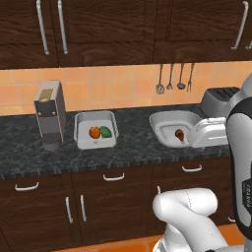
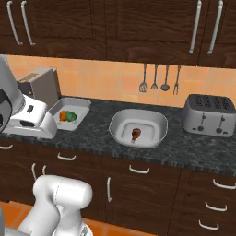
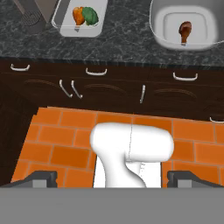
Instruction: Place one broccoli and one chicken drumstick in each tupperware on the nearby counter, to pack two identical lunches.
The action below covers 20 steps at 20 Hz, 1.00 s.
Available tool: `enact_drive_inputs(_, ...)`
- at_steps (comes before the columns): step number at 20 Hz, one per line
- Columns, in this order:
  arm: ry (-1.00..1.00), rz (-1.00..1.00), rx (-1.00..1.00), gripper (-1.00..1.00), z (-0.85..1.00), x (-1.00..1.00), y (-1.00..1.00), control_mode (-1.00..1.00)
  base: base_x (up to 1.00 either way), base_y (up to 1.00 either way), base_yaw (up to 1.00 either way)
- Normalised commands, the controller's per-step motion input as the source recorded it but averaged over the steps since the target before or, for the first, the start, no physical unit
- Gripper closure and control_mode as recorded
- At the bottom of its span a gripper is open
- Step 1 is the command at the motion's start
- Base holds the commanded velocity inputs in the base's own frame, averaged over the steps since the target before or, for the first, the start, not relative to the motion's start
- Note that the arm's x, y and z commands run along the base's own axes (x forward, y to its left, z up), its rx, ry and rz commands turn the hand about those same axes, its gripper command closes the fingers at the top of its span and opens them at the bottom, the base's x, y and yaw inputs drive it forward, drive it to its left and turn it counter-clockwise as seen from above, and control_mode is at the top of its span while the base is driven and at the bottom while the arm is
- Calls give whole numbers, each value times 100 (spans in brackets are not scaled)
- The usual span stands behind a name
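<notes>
Where the things lie: on the dark desk (image 1: 133, 147).
Square tupperware (image 1: 81, 140): holds one broccoli (image 1: 105, 132) touching one chicken drumstick (image 1: 94, 132).
Rounded tupperware (image 2: 156, 136): holds one darker drumstick (image 2: 136, 134), alone.
Gripper (image 3: 112, 178): jaws wide apart, empty, above the orange floor (image 3: 65, 140).
Toaster (image 2: 207, 115): right of the rounded tub.

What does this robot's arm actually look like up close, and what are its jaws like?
The arm is made of smooth, glossy white rounded segments with dark grey bands at the joints. The gripper ends in two small, dark grey, blocky jaws. No cables visible.
</notes>
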Motion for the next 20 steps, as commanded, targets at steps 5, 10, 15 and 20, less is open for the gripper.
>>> enact_drive_inputs(5, 0, 0, 0, -100, 0, 0, 0, 100, -62, 0, 0)
enact_drive_inputs(10, 0, 0, 0, -100, 0, 0, 0, 100, -22, -59, 0)
enact_drive_inputs(15, 0, 0, 0, -100, 0, 0, 0, 100, -5, -100, 4)
enact_drive_inputs(20, 0, 0, 0, -100, 0, 0, 0, 100, -5, -100, 7)
